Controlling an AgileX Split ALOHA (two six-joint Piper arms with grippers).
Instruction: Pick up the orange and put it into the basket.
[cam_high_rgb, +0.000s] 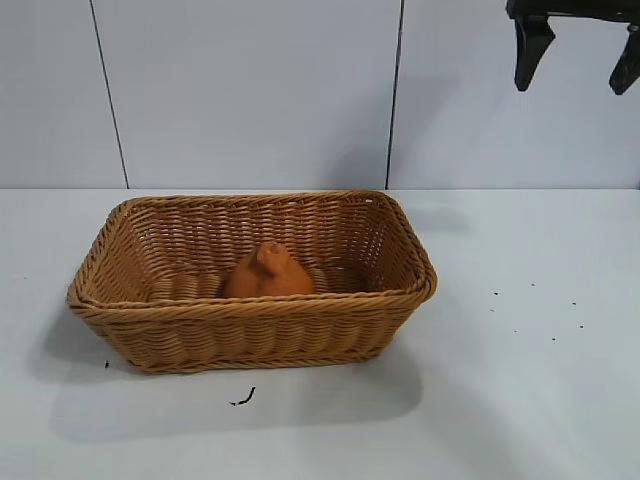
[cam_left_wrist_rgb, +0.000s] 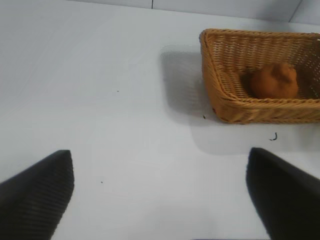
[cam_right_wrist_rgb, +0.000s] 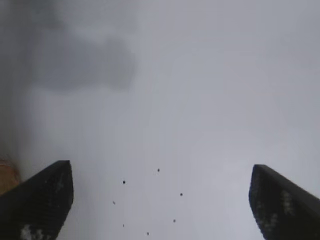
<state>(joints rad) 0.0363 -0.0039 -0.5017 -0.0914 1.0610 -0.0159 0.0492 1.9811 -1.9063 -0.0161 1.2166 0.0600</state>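
Nearest you on the table (cam_high_rgb: 520, 400) lie a small dark curl (cam_high_rgb: 243, 398) just in front of the basket (cam_high_rgb: 250, 335) and a scatter of dark specks (cam_high_rgb: 535, 305) off to its right side; none of it touches anything. Behind the curl sits the basket, long side toward you, and the orange (cam_high_rgb: 267, 272) rests on its floor near the middle, knob up, apart from the walls and well below the rim. By that lie, your job looks done. Farther back and high at the upper right, your right gripper (cam_high_rgb: 572, 55) hangs with its jaws spread wide and nothing between them; its wrist view shows bare table and specks under it, and a bit of the basket at the lower left edge. Your left gripper (cam_left_wrist_rgb: 160, 195) is out of the exterior view; from its wrist view it hovers over bare table well apart from the basket, jaws also wide and empty. The risks now are small and yours to make: bring the right arm low across the basket while parking and a finger could catch the braided rim and drag or tip it, which could roll the orange out. Keep it high and clear.
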